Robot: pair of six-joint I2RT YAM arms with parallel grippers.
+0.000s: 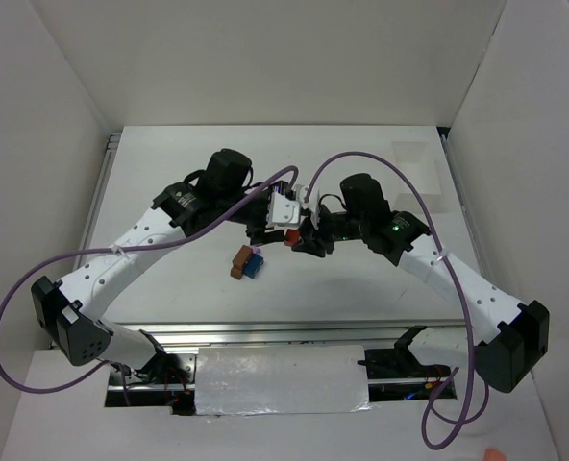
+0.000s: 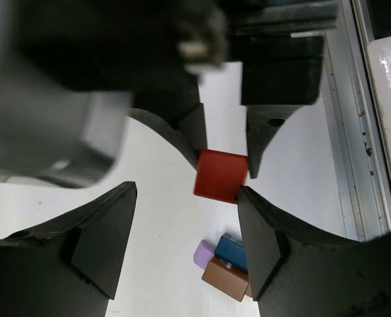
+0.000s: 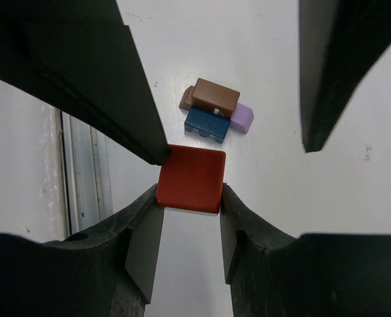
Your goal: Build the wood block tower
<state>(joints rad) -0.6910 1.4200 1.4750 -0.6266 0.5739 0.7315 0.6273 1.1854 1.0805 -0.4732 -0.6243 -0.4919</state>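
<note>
A red block (image 3: 191, 178) is held above the white table, pinched between the two fingertips of my right gripper (image 3: 189, 201), which is shut on it. My left gripper (image 2: 182, 244) faces it from the other side with its jaws wide apart. One left finger (image 3: 116, 86) touches a corner of the red block (image 2: 220, 176); the other finger (image 3: 327, 79) stands well clear. On the table below lies the wood block tower (image 1: 247, 262): a brown block (image 3: 215, 96) on top, a blue block (image 3: 207, 123) and a pale purple block (image 3: 242, 119) pressed together.
Both arms meet over the middle of the table (image 1: 381, 279), with purple cables (image 1: 35, 279) looping off each. White walls stand on three sides. A metal rail (image 2: 364, 99) runs along the table's edge and a white cover (image 1: 280, 379) lies at the front.
</note>
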